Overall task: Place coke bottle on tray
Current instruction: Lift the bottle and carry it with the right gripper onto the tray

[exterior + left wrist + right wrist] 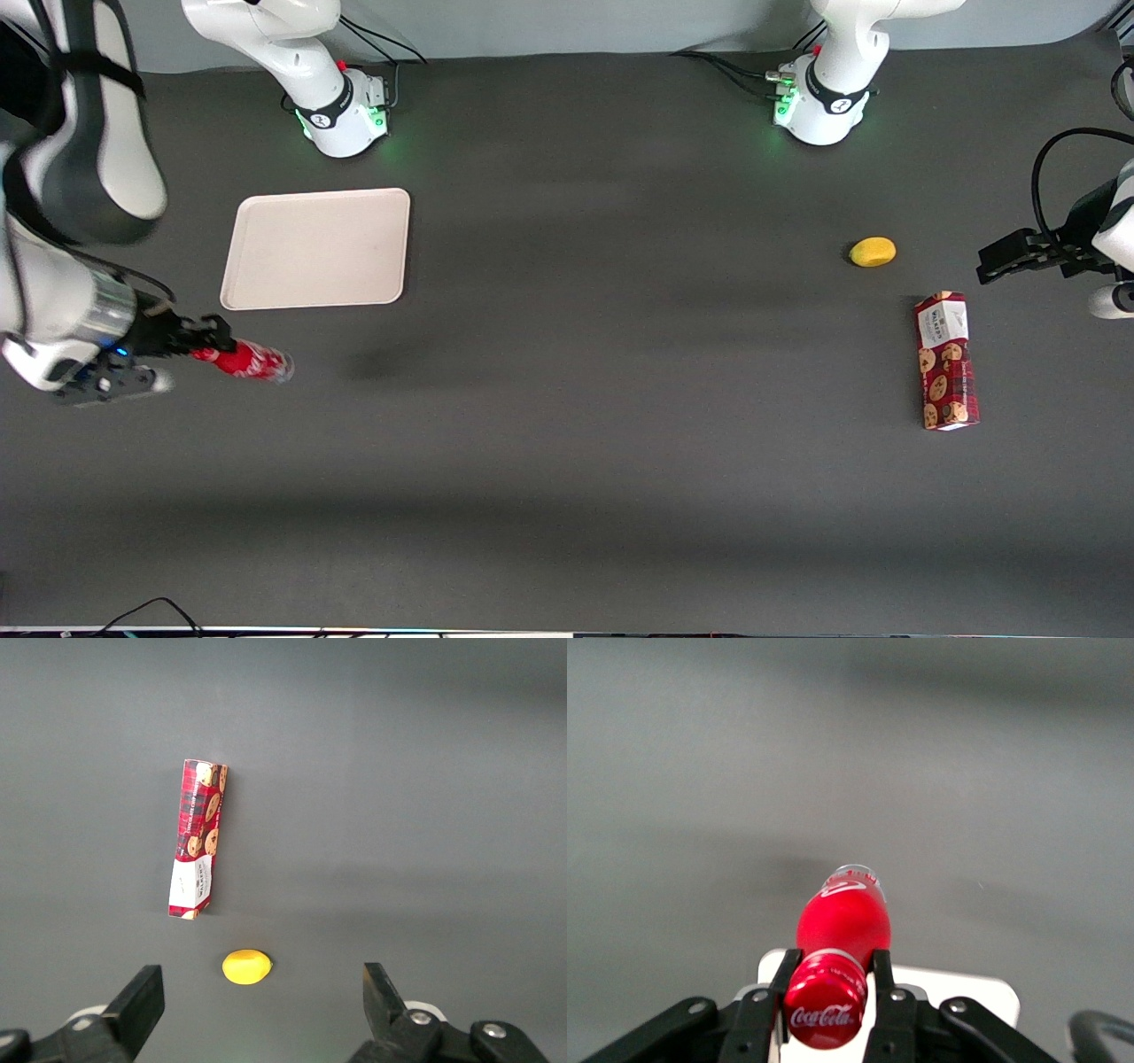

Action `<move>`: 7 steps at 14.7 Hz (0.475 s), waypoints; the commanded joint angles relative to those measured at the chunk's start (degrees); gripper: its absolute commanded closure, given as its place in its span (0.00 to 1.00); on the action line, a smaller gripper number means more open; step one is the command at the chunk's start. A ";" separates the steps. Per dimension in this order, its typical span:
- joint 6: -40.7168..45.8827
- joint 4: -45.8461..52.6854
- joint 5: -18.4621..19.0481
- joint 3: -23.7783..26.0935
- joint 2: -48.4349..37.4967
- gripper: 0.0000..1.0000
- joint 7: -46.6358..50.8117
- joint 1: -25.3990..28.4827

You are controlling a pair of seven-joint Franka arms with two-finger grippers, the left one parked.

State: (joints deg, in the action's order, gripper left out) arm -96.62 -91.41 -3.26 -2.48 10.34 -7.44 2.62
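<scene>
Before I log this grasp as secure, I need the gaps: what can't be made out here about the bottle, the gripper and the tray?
- Front view: the gripper covers the coke bottle cap, hiding finger contact.
- Right wrist view: bottle and gripper cover most of the tray.
- Left wrist view: neither appears.

The working right arm reaches in high over the tabletop near the edge at its own end, its wrist pointing down toward the table. Its gripper (211, 341) (830, 979) is turned downward, held well above the surface. The two fingers (884, 979) are closed on the neck of the coke bottle (248, 361) (842, 926) just below its cap, one pressing on each side.
</scene>
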 commanded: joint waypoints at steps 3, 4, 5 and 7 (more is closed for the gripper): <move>3.80 1.94 2.20 -0.07 -0.85 1.00 -1.35 0.11; 3.80 1.68 2.20 -0.07 -0.93 1.00 -1.35 -0.33; 3.37 0.37 2.29 -0.07 -1.20 1.00 -1.44 -0.59; 1.27 -4.36 2.29 -0.24 -3.38 1.00 -1.61 -2.69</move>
State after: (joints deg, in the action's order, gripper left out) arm -93.59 -91.62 -1.61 -2.64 9.48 -7.63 1.91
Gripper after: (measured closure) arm 0.639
